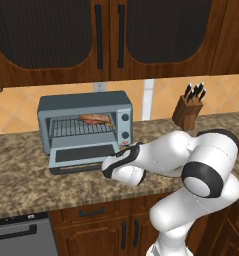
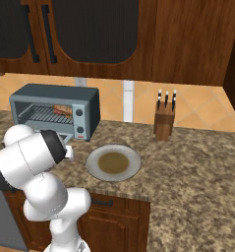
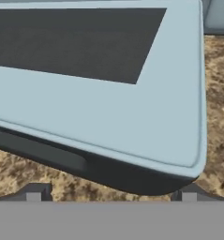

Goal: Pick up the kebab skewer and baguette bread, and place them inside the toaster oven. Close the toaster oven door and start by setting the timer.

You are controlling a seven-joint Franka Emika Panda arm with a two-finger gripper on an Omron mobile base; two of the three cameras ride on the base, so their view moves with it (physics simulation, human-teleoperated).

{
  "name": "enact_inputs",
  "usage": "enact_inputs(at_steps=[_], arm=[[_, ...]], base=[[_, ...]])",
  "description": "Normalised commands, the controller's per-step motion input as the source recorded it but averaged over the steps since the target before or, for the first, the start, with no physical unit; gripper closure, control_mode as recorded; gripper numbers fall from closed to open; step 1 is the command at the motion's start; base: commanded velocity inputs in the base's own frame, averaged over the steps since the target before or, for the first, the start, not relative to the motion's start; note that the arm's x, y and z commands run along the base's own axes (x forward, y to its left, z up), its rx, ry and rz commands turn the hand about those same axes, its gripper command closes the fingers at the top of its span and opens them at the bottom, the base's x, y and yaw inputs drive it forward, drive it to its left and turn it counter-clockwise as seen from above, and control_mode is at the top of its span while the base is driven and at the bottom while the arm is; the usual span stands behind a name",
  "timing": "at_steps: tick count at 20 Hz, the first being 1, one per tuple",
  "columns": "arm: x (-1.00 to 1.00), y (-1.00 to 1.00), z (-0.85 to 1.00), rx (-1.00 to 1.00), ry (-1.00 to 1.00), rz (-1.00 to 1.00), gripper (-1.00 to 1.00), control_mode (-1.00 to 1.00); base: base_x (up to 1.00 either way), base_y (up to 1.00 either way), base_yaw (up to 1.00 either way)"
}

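Observation:
The blue-grey toaster oven (image 1: pixel 85 107) (image 2: pixel 55 96) stands on the counter with its door (image 1: pixel 83 155) (image 3: pixel 132 117) folded down flat. On the wire rack inside lies the orange-brown baguette bread (image 1: pixel 96 118) (image 2: pixel 63 109). Reddish-brown bits right beside it look like the kebab skewer, but the two are hard to tell apart. My gripper (image 3: pixel 111 194) is open and hovers just off the door's front right corner. Nothing is between its fingertips (image 3: pixel 33 193). The door's dark handle (image 3: pixel 38 151) runs under its front edge. In the left base view my hand (image 1: pixel 122 167) is at the door's right end.
Two round knobs (image 1: pixel 124 118) sit on the oven's right panel. An empty round plate (image 2: pixel 113 163) lies on the counter right of the oven. A knife block (image 1: pixel 188 109) (image 2: pixel 164 120) stands near the back wall. Upper cabinets hang above, and the counter's front edge is close to my hand.

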Motion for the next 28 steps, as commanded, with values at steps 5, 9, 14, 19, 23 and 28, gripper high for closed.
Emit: enact_inputs(at_steps=[5,9,14,19,23,28], arm=[[0.04,0.0,0.03,0.0,-0.05,0.0,-1.0,-1.0],[0.08,0.0,0.23,0.0,-0.1,0.0,-1.0,-1.0],[0.16,0.0,0.34,0.0,-0.11,0.0,-1.0,-1.0],[0.25,0.04,0.31,0.0,-0.08,0.01,-1.0,-1.0],[0.36,0.11,0.51,0.0,-0.12,0.02,-1.0,-1.0],[0.45,0.05,0.45,0.0,-0.1,0.01,-1.0,-1.0]], base=[[0.0,0.0,0.0],[0.0,0.0,0.0],[0.0,0.0,0.0],[0.0,0.0,0.0],[0.0,0.0,0.0],[0.0,0.0,0.0]])
